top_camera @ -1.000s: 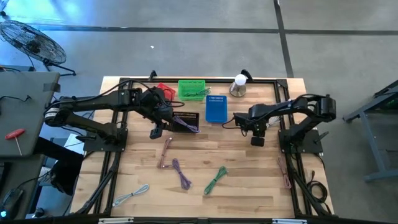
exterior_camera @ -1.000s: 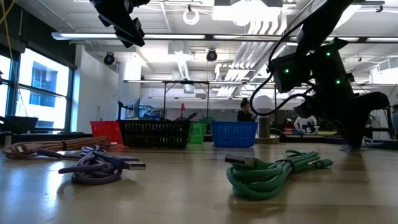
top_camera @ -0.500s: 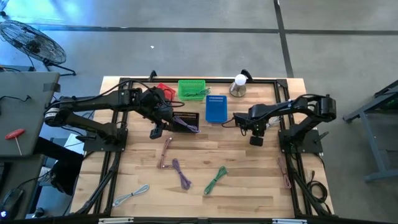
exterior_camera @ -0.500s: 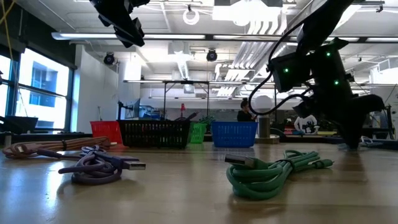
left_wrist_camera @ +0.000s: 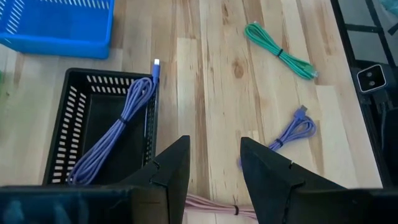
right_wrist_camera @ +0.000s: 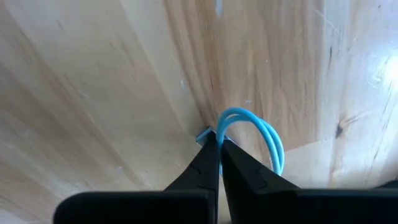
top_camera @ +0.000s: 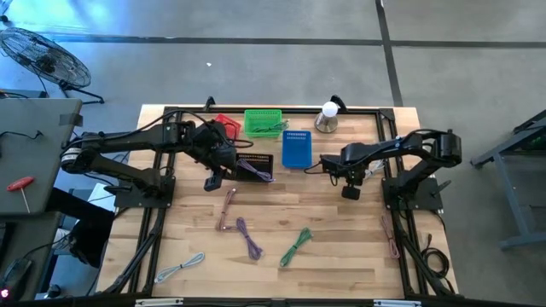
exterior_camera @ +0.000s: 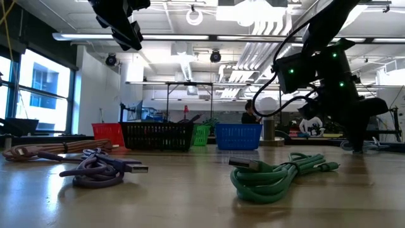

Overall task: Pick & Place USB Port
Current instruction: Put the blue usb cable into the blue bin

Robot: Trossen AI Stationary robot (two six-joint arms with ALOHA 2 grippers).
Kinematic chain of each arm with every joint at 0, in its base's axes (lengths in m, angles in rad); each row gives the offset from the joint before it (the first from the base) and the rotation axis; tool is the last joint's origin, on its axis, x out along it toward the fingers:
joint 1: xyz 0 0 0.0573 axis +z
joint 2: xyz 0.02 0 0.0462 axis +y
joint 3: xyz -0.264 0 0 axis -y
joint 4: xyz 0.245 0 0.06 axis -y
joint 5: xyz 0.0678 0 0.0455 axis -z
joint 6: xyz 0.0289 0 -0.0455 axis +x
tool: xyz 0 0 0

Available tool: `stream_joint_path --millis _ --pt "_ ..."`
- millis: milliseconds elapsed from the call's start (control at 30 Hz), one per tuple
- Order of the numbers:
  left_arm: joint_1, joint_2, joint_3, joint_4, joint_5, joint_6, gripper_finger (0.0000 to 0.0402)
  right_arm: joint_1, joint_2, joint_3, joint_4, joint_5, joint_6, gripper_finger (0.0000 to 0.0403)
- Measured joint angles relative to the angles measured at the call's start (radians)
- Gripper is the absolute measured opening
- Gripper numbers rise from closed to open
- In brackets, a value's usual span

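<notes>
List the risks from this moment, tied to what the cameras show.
1. The right hand is shut on only the edge of the light blue cable; most of its loop hangs free, so it may slip out on the lift.
2. The purple cable in the black basket pokes its plug over the rim, so it might snag or tip out.
3. The open left hand hovers above the pink cable, which could drag sideways if clipped.
</notes>
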Motion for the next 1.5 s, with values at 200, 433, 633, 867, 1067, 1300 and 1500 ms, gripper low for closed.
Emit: stream_joint_path --millis 200,433,633,867,1067,1300,1500 --pt "0.000 0.000 0.000 0.000 0.004 0.000 0.0138 0.052 0.005 0.077 -0.004 -0.008 0.007 0.0001" --pt "0.000 0.000 0.000 0.000 0.004 0.000 0.0138 0.132 0.005 0.250 -0.055 0.057 -0.004 0.0001" --pt "0.000 0.000 0.000 -0.005 0.005 0.000 0.0138 0.199 0.004 0.444 -0.111 0.136 -0.011 0.0000" --pt "0.000 -0.001 0.000 -0.006 -0.003 -0.018 0.0138 0.213 0.002 0.655 0.060 0.196 -0.108 0.0000" --pt "0.000 -0.013 0.000 -0.038 -0.006 -0.019 0.0138 0.144 0.001 0.726 0.337 0.087 -0.179 0.0000" --pt "0.000 -0.024 0.000 -0.082 -0.007 -0.019 0.0138 0.016 0.000 0.661 0.485 -0.015 -0.090 0.0000" --pt "0.000 -0.028 0.000 -0.090 -0.004 -0.017 0.0138 -0.030 0.000 0.507 0.660 -0.117 0.005 0.0000"
